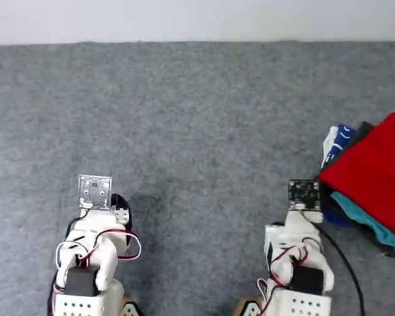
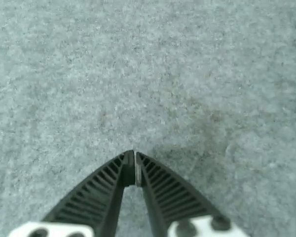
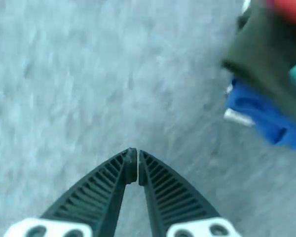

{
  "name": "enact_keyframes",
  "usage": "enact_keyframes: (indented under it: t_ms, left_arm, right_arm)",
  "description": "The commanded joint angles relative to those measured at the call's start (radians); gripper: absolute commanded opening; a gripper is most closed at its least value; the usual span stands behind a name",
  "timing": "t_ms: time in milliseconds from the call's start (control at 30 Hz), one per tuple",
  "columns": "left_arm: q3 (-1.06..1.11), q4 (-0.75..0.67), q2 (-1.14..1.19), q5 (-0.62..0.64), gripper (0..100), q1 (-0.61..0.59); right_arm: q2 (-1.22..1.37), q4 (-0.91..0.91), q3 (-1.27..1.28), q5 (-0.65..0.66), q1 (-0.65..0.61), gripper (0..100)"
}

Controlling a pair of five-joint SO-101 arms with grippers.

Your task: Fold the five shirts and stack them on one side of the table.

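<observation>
"Starting with your left hand [image 2: 135,159]: the fingers are pressed together at the tips with nothing between them. It holds nothing and hangs over bare grey surface [image 2: 148,64]."

"And your right hand [image 3: 134,154] is the same, you'll see. The tips meet, nothing is gripped, and there is only grey surface beneath it. You can't tell from the wrist view whether either hand touches the surface."

"Now look at your shirts. They lie in one stack [image 1: 372,191] on the right side of the surface, just beside your right arm and well apart from your left one. The stack runs out past the edge of the high view."

"You have the red shirt [image 1: 375,168] on top, folded flat and turned at an angle to the surface edge. A teal shirt [image 1: 372,222] sticks out under it on the side nearer your arms."

"From your right wrist you also get a dark shirt [image 3: 264,59] under the red, and a blue shirt [image 3: 266,121] lower down, both of them ahead of the hand and off to one side, apart from it."

"At the far end of the stack, in the high view, you'll notice a white edge [image 1: 331,141] next to the blue. You can't tell whether that is a separate shirt or part of the blue one."
</observation>
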Motion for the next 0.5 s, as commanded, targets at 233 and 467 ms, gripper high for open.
enact_keyframes:
  t_ms: [233,467]
  left_arm:
    - [-0.008,0.222,-0.012,0.008,1,-0.005]
    - [-0.008,0.216,-0.012,0.006,1,0.002]
  right_arm:
    - [-0.021,0.076,0.015,-0.009,-0.051,0.9]
    - [-0.021,0.076,0.015,-0.008,-0.035,0.9]
